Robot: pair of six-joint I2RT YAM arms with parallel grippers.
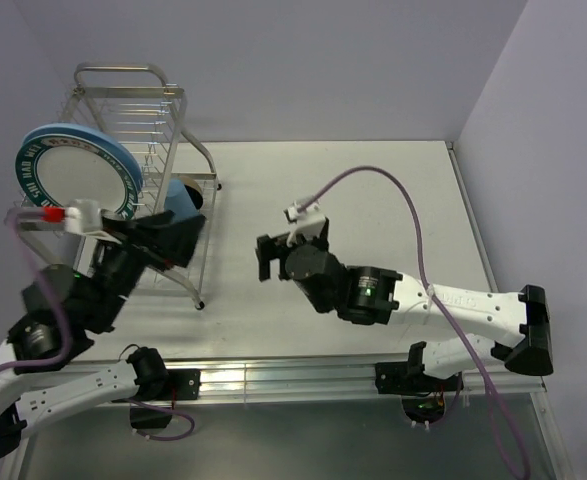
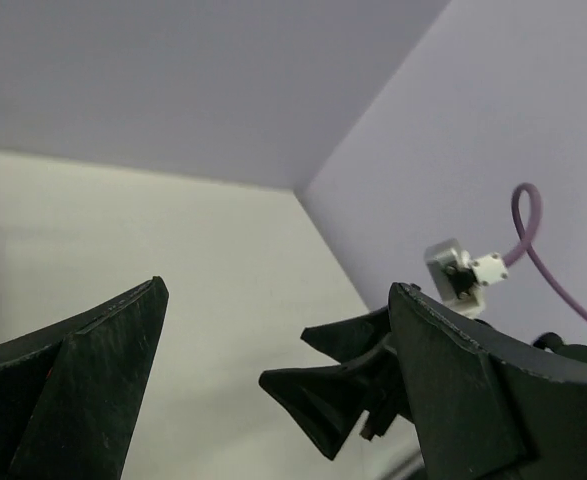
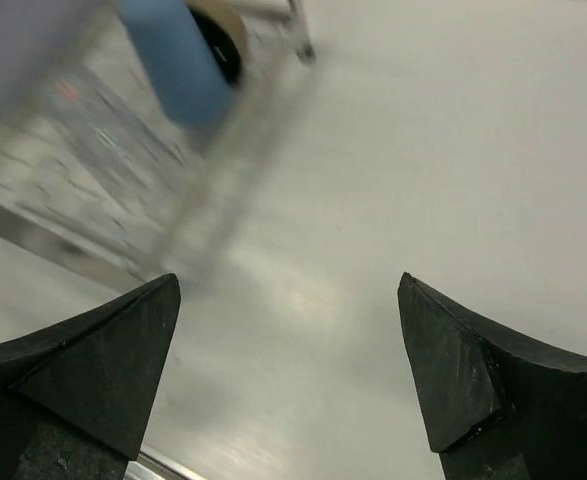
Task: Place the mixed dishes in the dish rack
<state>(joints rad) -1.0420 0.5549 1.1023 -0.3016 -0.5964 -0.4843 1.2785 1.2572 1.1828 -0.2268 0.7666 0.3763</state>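
The left tool and right tool both have their fingers apart with nothing between them. The left one is beside the rack, the right one over the counter. Above the left tool a white plate stands in the top tier, its lettering on a dark-green band near the rim. A blue cup lies in the lower tier just beyond that tool.

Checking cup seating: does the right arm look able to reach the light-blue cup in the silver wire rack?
Probably yes: the open right gripper faces the light-blue cup, with only the silver wire rack's side bars possibly in the way.
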